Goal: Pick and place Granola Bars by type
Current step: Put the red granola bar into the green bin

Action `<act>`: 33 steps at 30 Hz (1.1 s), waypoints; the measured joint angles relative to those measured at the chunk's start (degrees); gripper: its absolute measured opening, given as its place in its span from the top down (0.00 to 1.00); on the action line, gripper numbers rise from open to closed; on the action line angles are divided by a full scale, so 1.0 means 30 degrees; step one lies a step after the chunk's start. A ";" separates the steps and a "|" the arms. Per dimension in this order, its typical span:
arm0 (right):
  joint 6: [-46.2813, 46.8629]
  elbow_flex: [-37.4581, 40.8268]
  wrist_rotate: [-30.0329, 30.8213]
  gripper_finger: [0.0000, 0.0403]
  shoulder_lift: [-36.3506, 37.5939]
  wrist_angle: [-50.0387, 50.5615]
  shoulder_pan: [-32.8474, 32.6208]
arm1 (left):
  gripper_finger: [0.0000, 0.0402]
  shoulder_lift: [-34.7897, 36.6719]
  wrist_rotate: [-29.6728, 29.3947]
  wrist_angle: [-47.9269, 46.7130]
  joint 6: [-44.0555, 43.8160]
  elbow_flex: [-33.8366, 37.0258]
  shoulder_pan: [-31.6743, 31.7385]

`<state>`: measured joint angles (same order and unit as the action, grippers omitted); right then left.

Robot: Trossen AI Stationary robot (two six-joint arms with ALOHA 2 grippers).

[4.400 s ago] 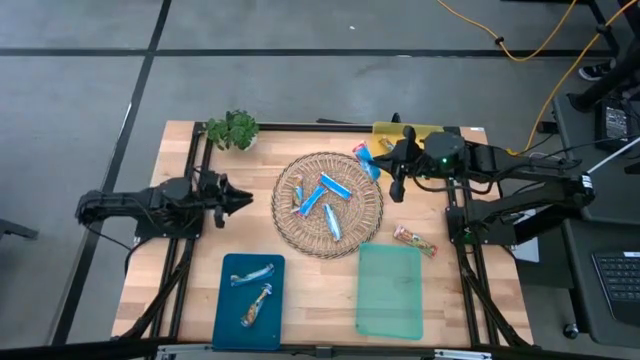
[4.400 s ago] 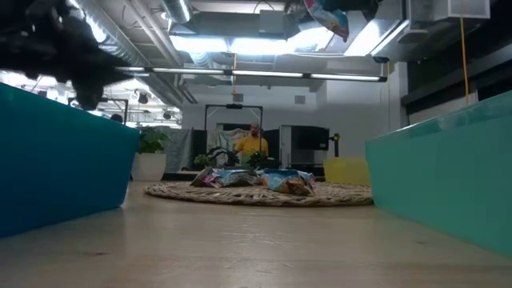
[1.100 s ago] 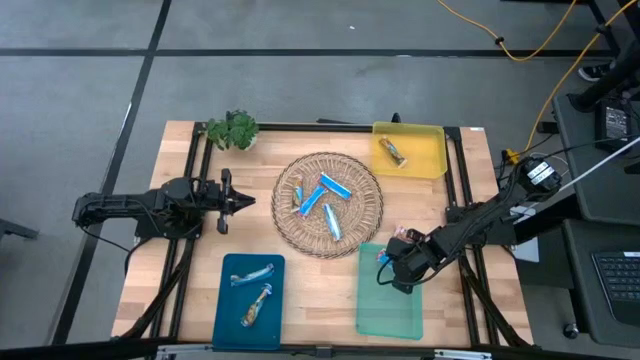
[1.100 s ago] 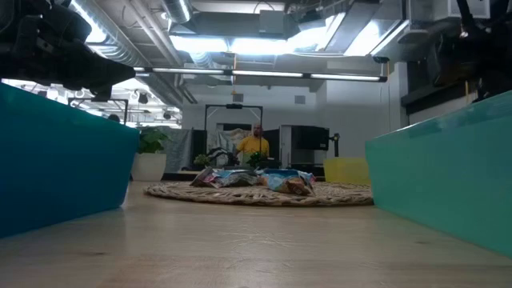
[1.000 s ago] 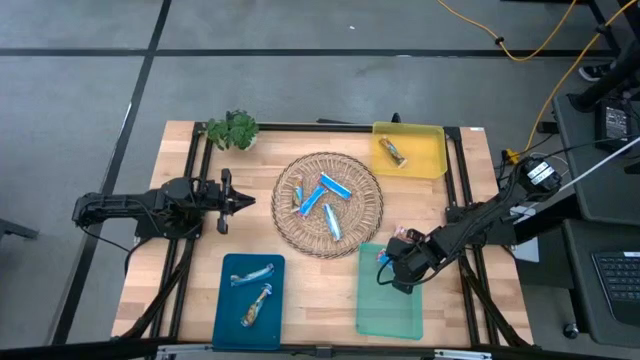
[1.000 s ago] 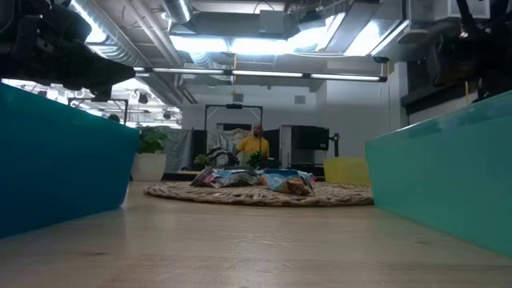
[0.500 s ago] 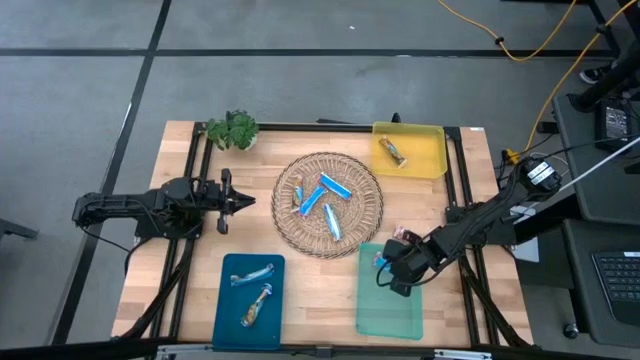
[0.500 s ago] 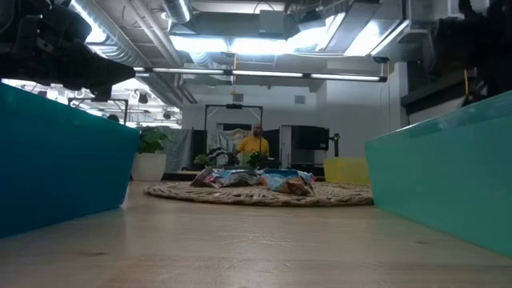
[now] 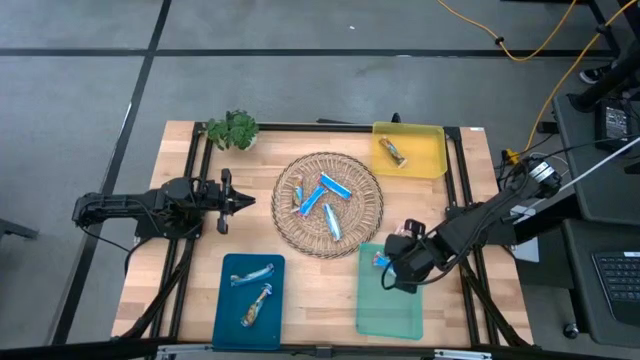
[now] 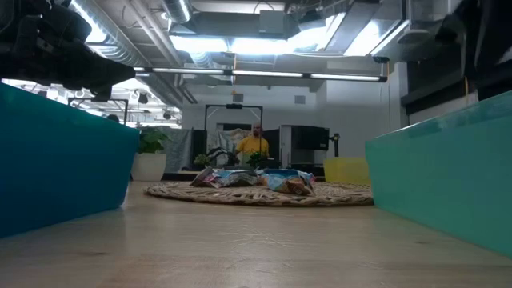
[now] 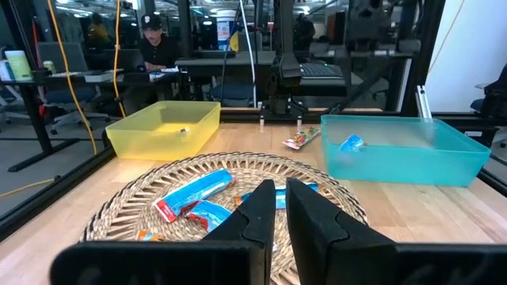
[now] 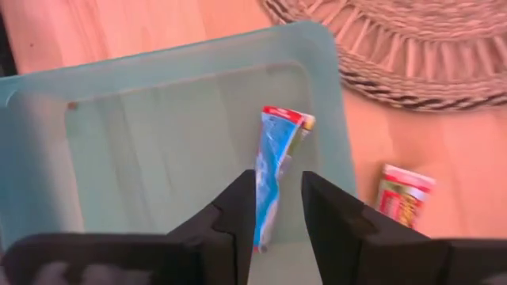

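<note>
Granola Bars (image 9: 323, 200) in four spots on the counter (image 9: 300, 290): several blue ones heaped in the round woven basket (image 9: 360, 225) at the middle, with a glimpse of orange at its left edge; two silvery ones (image 9: 252, 275) lying in the blue tray (image 9: 228, 310) at the near left; one orange-brown bar (image 9: 393, 151) in the yellow tray (image 9: 425, 160) at the far right; one blue bar (image 12: 273, 170) inside the pale green tray (image 9: 395, 310) at the near right, close to the tray's basket-side end. One more bar, with a red and green wrapper (image 12: 404, 194), flat on the bare wood just beside the green tray, on the side toward the yellow tray. Right pincer (image 12: 277, 178) well above the green tray's far end, pointing down into it, fingers spread a little, the blue bar showing in the gap between them; wrapper and fingers not touching. Left pincer (image 9: 245, 200) off to the left of the basket, above the wood and aimed toward the basket, fingers pressed together, pinching nothing. Leafy green sprig (image 9: 232, 129) at the far left corner, well apart from both arms.
</note>
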<state>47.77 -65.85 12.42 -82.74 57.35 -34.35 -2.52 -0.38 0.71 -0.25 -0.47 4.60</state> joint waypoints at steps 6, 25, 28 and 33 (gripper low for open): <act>-0.0088 -0.2525 0.0009 0.74 0.0000 0.3429 0.0000 | 0.94 0.0006 -0.0005 -0.0004 0.0000 0.0000 0.0002; 0.0872 -0.7336 0.1665 0.74 0.2078 0.9719 0.0000 | 0.93 0.0006 -0.0006 -0.0006 -0.0001 0.0000 0.0000; 0.1907 -0.7326 0.1871 0.74 0.3480 1.0408 -0.0129 | 0.93 0.0007 -0.0007 -0.0007 0.0000 0.0000 0.0000; 0.3199 -0.7322 0.1992 0.74 0.5484 1.0931 -0.0507 | 0.94 0.0003 -0.0007 -0.0007 0.0000 0.0000 0.0003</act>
<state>57.37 -87.82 18.39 -66.29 90.15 -35.87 -2.52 -0.40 0.69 -0.25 -0.47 4.61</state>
